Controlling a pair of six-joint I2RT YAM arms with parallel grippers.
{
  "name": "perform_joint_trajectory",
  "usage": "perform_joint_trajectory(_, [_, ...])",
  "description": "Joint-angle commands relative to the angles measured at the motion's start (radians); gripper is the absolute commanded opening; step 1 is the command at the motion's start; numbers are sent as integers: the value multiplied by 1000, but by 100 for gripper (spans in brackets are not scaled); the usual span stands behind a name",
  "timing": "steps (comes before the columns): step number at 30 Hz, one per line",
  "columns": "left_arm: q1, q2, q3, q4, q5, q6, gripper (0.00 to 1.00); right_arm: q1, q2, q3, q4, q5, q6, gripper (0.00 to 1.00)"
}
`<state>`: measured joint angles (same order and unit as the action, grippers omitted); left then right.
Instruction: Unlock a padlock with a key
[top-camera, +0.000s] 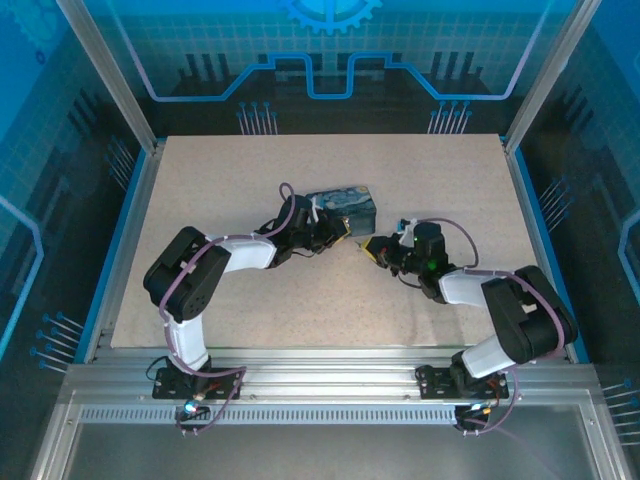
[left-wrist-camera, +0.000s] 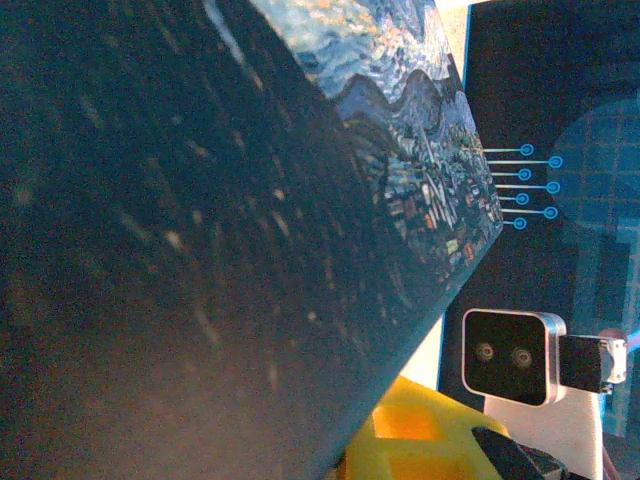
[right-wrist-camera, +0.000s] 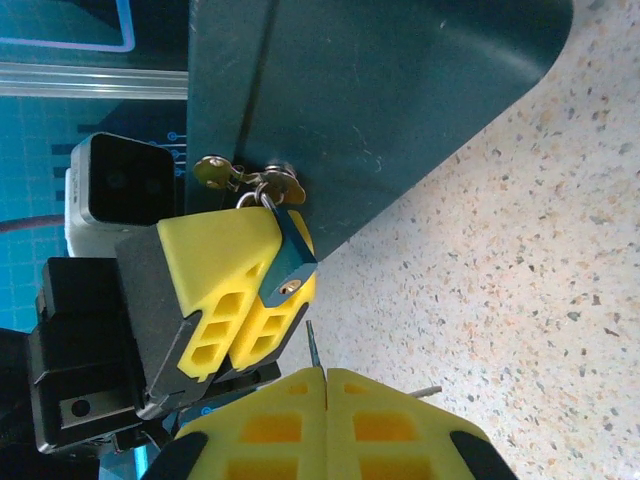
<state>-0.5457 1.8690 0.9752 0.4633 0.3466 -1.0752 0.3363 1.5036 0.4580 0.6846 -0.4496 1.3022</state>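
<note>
The left gripper (right-wrist-camera: 268, 292) was clamped on the small teal padlock (right-wrist-camera: 288, 260) beside the tin (right-wrist-camera: 400, 100), while the right gripper (right-wrist-camera: 325, 385), pinched shut on the key (right-wrist-camera: 312, 345), pointed its tip just below the padlock's keyhole.

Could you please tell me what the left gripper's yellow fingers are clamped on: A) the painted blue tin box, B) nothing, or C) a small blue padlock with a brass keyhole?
C: in the right wrist view the left gripper is shut on the small blue padlock.
</note>
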Motion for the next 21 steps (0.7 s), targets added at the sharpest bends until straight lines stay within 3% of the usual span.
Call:
perform_joint_trajectory(1, [6,14,-4,61,28,-11,0,16,32,20,68,5,25,0])
perform_joint_trajectory(21, [7,25,-11,99,35,-40,0,28,117,39,180,14,79,0])
